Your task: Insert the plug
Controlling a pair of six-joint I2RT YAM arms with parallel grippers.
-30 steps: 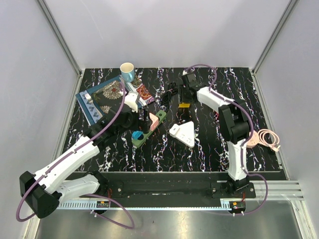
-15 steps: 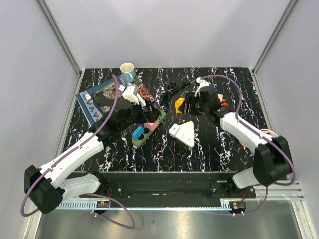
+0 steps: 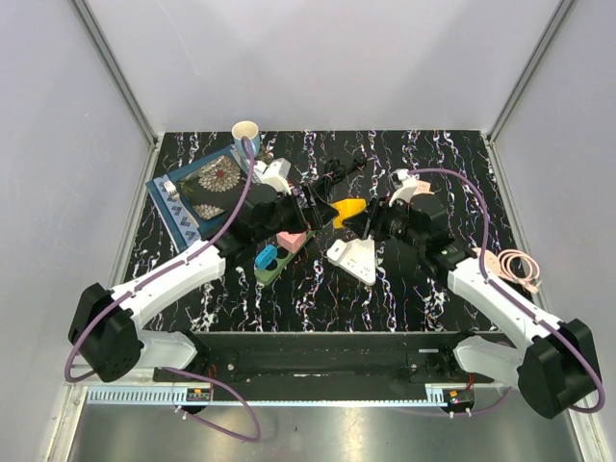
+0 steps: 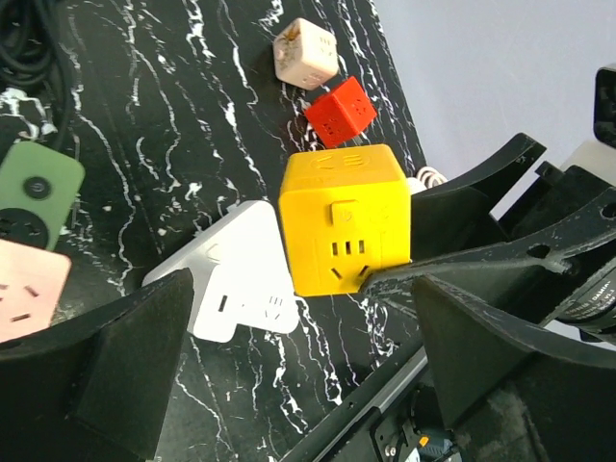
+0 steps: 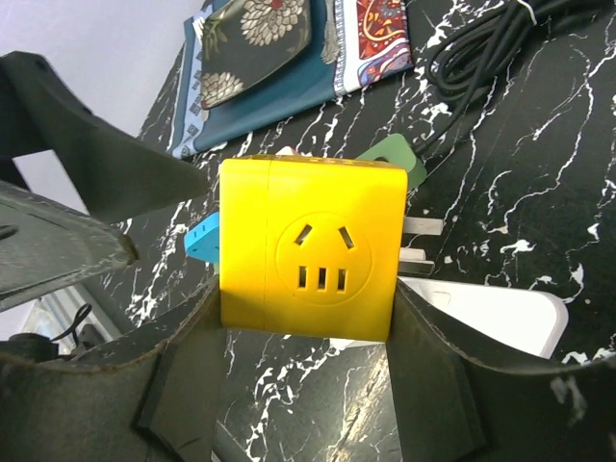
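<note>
Across a black, white-veined table (image 3: 404, 289) walled on three sides, two arms reach inward and meet over the middle. On one side the left gripper (image 3: 316, 204) hangs with its jaws spread wide and nothing between them. Facing it, the right gripper (image 3: 364, 219) is clamped on the sides of the yellow cube plug (image 3: 347, 209), held up off the surface with metal prongs showing at one side. A blue patterned mat (image 3: 188, 192) fills the far left corner, a cup (image 3: 246, 135) at the far edge beside it. A green and pink power strip (image 3: 282, 252) lies under the left arm. A white triangular power strip (image 3: 353, 258) lies just below the yellow cube. A black cable (image 3: 332, 173) is bundled toward the far edge, and a pink cable coil (image 3: 515, 267) sits at the right edge. Beyond the plug lie a red cube (image 4: 341, 111) and a beige cube (image 4: 306, 52). Bare surface runs along the near edge and the far right corner.
</note>
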